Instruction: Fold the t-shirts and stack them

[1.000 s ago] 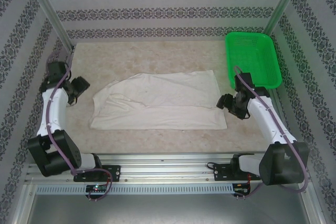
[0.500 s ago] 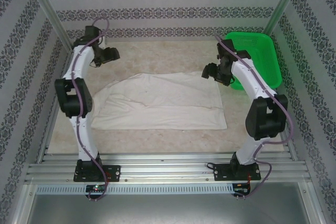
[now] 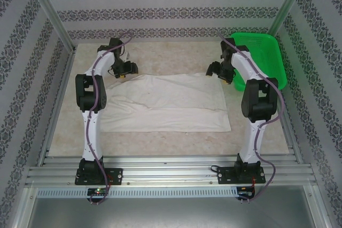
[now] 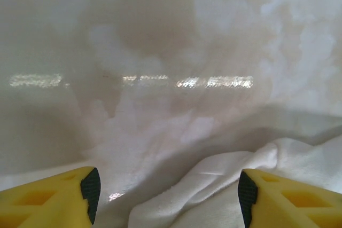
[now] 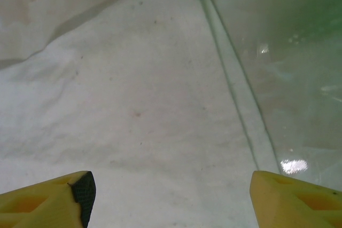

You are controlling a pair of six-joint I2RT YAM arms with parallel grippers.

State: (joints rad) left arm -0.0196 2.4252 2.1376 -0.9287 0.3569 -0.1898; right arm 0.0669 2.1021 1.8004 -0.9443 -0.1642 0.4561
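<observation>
Both my left hand and right hand are hovering open and empty over the seemingly half-folded t-shirt; stacking is waiting.

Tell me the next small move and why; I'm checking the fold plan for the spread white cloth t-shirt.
Probably lower both grippers and pinch the far edge of the white cloth t-shirt: the left gripper hangs over its rumpled far-left corner, the right gripper over its far-right corner, both open, nothing held.

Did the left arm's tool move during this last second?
Yes. The left tool moved from the table's left edge back and rightward, now above the t-shirt's far left corner.
</observation>
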